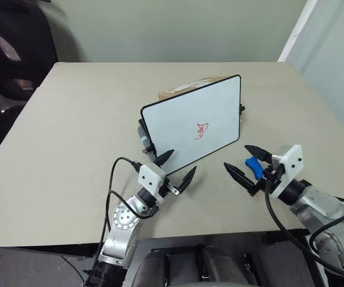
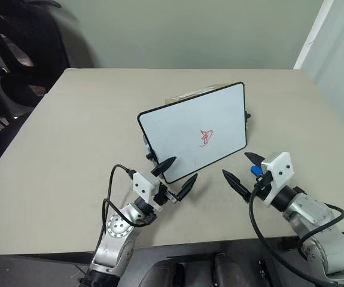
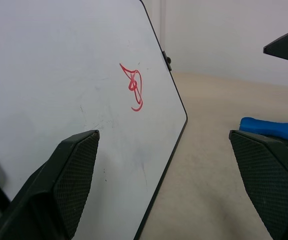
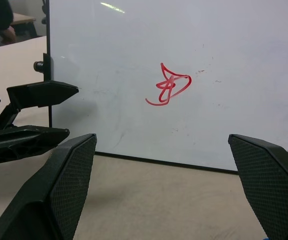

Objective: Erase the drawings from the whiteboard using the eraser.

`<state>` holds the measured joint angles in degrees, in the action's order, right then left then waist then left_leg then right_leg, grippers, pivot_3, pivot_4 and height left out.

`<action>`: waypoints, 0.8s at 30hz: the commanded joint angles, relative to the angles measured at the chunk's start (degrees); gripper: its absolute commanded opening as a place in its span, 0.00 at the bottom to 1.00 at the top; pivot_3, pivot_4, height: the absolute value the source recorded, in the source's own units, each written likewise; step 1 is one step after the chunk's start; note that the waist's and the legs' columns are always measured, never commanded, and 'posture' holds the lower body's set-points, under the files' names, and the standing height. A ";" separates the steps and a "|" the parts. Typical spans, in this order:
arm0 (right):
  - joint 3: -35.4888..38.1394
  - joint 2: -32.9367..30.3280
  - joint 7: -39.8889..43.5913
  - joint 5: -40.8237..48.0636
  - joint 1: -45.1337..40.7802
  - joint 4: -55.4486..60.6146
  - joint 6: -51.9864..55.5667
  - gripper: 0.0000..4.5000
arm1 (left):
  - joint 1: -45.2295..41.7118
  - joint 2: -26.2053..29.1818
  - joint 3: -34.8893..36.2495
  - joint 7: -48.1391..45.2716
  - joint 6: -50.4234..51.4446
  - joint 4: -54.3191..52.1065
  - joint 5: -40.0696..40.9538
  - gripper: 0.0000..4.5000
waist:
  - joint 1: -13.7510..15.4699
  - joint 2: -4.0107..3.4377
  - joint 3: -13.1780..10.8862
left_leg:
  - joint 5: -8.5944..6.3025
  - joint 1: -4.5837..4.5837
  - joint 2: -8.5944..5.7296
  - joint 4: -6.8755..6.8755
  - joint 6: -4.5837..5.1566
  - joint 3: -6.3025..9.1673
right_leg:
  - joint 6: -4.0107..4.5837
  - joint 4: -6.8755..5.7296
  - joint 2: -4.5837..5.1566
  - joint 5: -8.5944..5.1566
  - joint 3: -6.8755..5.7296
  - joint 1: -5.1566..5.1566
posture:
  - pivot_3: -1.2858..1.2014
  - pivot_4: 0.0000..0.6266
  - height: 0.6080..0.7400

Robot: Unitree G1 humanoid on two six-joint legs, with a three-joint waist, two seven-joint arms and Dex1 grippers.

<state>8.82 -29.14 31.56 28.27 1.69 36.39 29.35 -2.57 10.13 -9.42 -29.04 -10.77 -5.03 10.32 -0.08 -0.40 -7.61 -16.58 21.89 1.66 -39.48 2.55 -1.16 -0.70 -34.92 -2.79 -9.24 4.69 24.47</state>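
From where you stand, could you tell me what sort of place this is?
Probably an office or lab: a plain beige table holding a propped whiteboard, a black office chair beside it, and bare pale walls.

Whiteboard (image 1: pixel 183 122) stands mid-table (image 1: pixel 70 149); eraser (image 1: pixel 253 165) front-right.

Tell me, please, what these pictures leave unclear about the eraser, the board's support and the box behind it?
- Eraser: in the eye views, the right gripper hides most of it; contact unclear.
- Whiteboard: its own panel hides its rear support.
- Cardboard box: mostly hidden behind the whiteboard.
- Drawings: too small in the eye views to read.
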 commanded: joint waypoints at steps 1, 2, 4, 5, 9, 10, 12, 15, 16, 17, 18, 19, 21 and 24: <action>2.15 -0.22 -0.50 1.68 0.32 2.33 -0.43 0.99 | -0.83 -0.47 0.00 -0.55 -0.69 -0.46 0.66 1.00 | 0.01 0.00 0.00 | 0.00 0.00 0.00 0.00 0.00 0.00 | 0.00 0.00 0.00 0.00 0.00 0.00 | 0.52 0.24 1.00; 2.21 -0.39 -0.52 1.63 0.24 2.14 -0.36 0.99 | -1.04 -0.60 -0.05 -0.49 -0.79 -0.23 0.46 1.00 | 0.01 0.00 0.00 | 0.00 0.00 0.00 0.00 0.00 0.00 | 0.00 0.00 0.00 0.00 0.00 0.00 | 0.52 0.24 1.00; 2.67 -0.69 -0.73 1.71 0.06 2.07 -0.09 0.99 | -1.18 -0.81 -0.15 -0.54 -0.88 0.11 0.35 1.00 | 0.02 0.00 0.00 | 0.00 0.01 0.00 0.00 0.00 0.00 | 0.00 0.01 0.00 0.00 0.00 0.00 | 0.52 0.24 1.00; 3.08 -0.75 -1.02 1.87 0.04 2.30 0.08 0.99 | -1.15 -0.89 -0.17 -0.55 -0.92 0.21 0.32 1.00 | 0.02 0.00 0.00 | 0.00 0.01 0.00 0.00 0.00 0.00 | 0.00 0.01 0.00 0.00 0.00 0.00 | 0.52 0.24 1.00; 4.68 -0.80 -3.21 1.42 0.20 2.40 1.12 0.99 | -1.26 -0.98 0.12 -0.72 -0.80 0.65 0.51 1.00 | 0.00 0.00 0.00 | 0.00 0.01 0.00 0.00 0.00 0.00 | 0.00 0.00 0.00 0.00 0.00 0.00 | 0.52 0.24 1.00; 4.94 -0.97 -3.73 1.25 0.22 2.09 1.69 0.99 | -1.28 -0.88 0.11 -0.87 -0.76 0.69 0.49 1.00 | 0.01 0.00 0.00 | 0.00 0.01 0.00 0.00 0.00 0.00 | 0.00 0.00 0.00 0.00 0.00 0.00 | 0.52 0.24 1.00; 5.08 -1.68 -4.80 1.03 -0.14 1.31 3.81 0.99 | -1.23 -0.79 -0.01 -1.01 -0.69 0.63 0.37 1.00 | 0.01 0.00 0.00 | -0.01 0.01 0.00 0.00 0.01 0.00 | 0.00 0.01 0.00 0.00 0.00 0.00 | 0.52 0.24 1.00; 5.31 -2.43 -6.34 1.33 -0.99 0.95 7.10 0.99 | -0.62 -0.77 -0.57 -1.30 -0.36 -0.07 0.39 1.00 | 0.00 0.00 0.00 | -0.01 0.01 0.00 0.00 0.02 0.00 | -0.01 0.02 0.00 0.00 0.00 -0.01 | 0.52 0.24 1.00; 5.47 -2.56 -6.65 1.47 -1.11 1.07 7.78 0.99 | -0.29 -0.84 -0.86 -1.21 -0.26 -0.44 0.20 1.00 | 0.00 0.00 0.00 | -0.01 0.01 0.00 0.00 0.02 0.00 | -0.01 0.01 0.00 0.00 0.00 -0.01 | 0.52 0.24 1.00; 5.54 -2.61 -6.96 1.53 -1.25 1.11 8.33 0.99 | -0.05 -0.89 -1.03 -1.10 -0.21 -0.70 0.04 1.00 | 0.00 0.00 0.00 | -0.01 0.01 0.00 0.00 0.02 0.00 | -0.01 0.00 0.00 0.00 0.00 0.00 | 0.52 0.24 1.00; 5.60 -2.65 -7.11 1.41 -1.36 0.97 8.58 0.99 | 0.27 -0.92 -1.13 -0.87 -0.17 -0.98 -0.17 1.00 | 0.00 0.00 0.00 | -0.01 0.01 0.00 0.01 0.02 0.00 | -0.01 0.00 0.00 0.00 0.00 0.01 | 0.52 0.24 1.00; 5.70 -2.79 -7.21 1.40 -1.37 0.79 9.08 0.99 | 0.54 -0.97 -1.16 -0.66 -0.16 -1.20 -0.28 1.00 | 0.00 0.00 0.00 | -0.01 0.01 0.00 0.02 0.02 0.00 | -0.01 0.01 0.00 0.00 0.00 0.01 | 0.52 0.24 1.00; 5.61 -3.36 -7.47 1.23 -1.53 0.17 10.73 0.99 | 0.99 -1.08 -1.10 -0.46 -0.12 -1.54 -0.22 1.00 | 0.01 0.00 0.00 | -0.01 0.01 0.00 0.02 0.02 0.00 | -0.02 0.02 0.00 -0.01 0.00 0.01 | 0.52 0.24 1.00; 5.10 -4.13 -8.50 0.44 -2.79 -1.29 13.51 0.99 | 1.51 -1.31 -1.03 -0.51 -0.31 -2.03 0.14 1.00 | 0.00 0.00 0.00 | -0.01 0.02 0.00 0.01 0.02 0.00 | -0.03 0.02 0.00 -0.01 0.00 0.00 | 0.52 0.24 1.00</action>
<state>12.71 -32.52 24.38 28.97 -0.07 35.01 41.75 -1.18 9.09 -10.17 -29.63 -10.65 -4.43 9.88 -0.08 -0.40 -7.61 -16.59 21.91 1.66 -39.48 2.57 -1.16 -0.73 -34.90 -2.79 -9.24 4.69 24.47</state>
